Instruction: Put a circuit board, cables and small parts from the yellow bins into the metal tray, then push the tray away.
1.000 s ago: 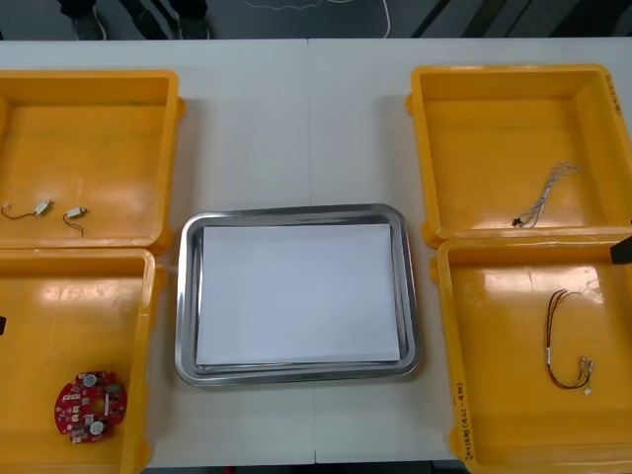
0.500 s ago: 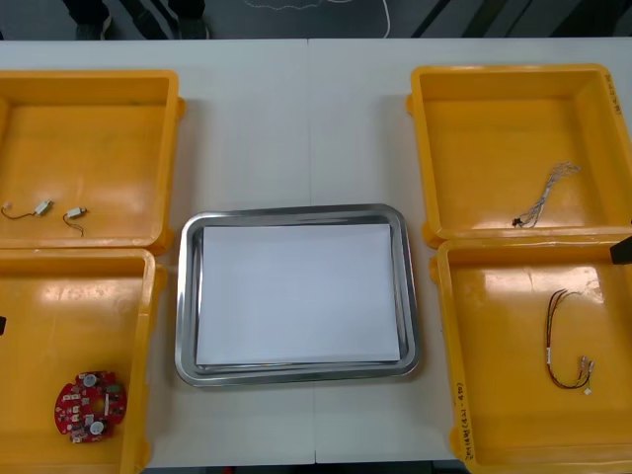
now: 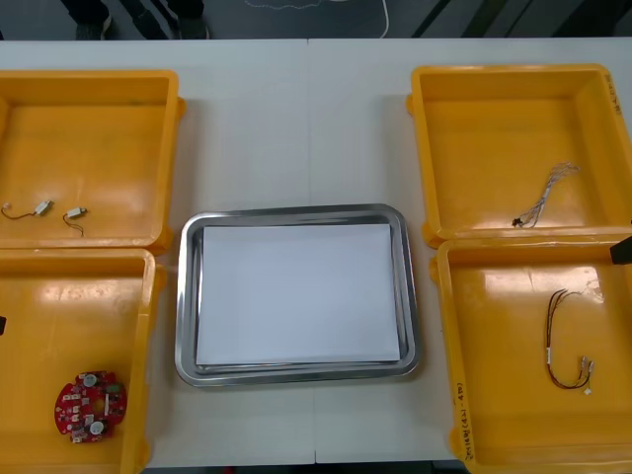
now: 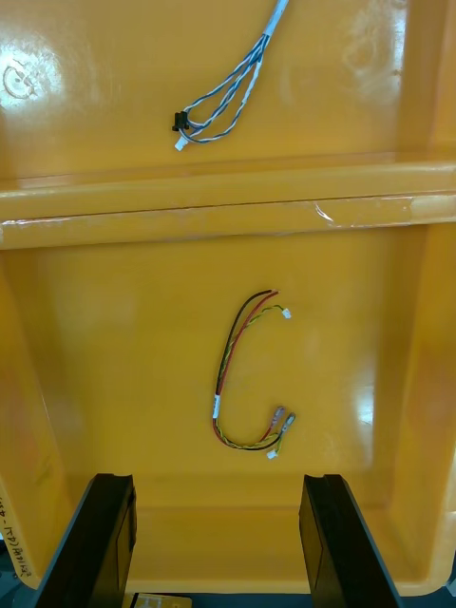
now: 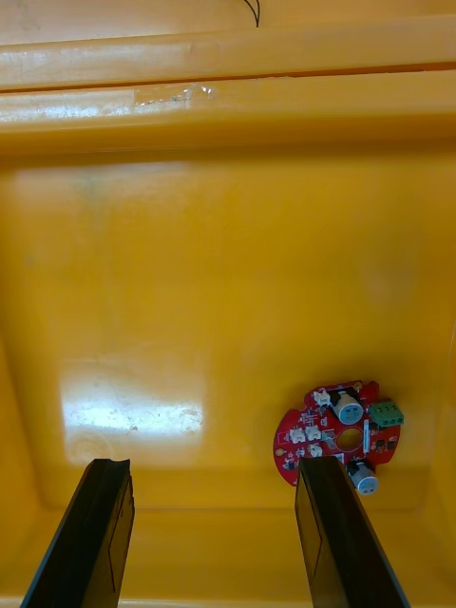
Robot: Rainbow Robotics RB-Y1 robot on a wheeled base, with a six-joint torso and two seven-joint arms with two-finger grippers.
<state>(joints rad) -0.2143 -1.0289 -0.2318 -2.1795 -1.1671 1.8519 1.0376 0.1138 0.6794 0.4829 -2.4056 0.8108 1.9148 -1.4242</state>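
Light table (image 3: 296,118), four yellow bins (image 3: 168,148), two along each side edge. Metal tray (image 3: 188,296) between them, toward the table's near edge, white inside.

Left gripper (image 5: 214,537) over near-left bin (image 3: 39,296), fingers spread wide, gripping nothing. Right gripper (image 4: 218,541) over near-right bin (image 3: 494,395), likewise spread.

Circuit board (image 3: 90,406) by near-left bin's near edge. Red and yellow cable (image 3: 566,341) mid-floor of near-right bin. Blue and white cable (image 3: 546,193) in far-right bin (image 3: 474,118). Two small metal parts (image 3: 43,207) by far-left bin's (image 3: 99,128) near edge.
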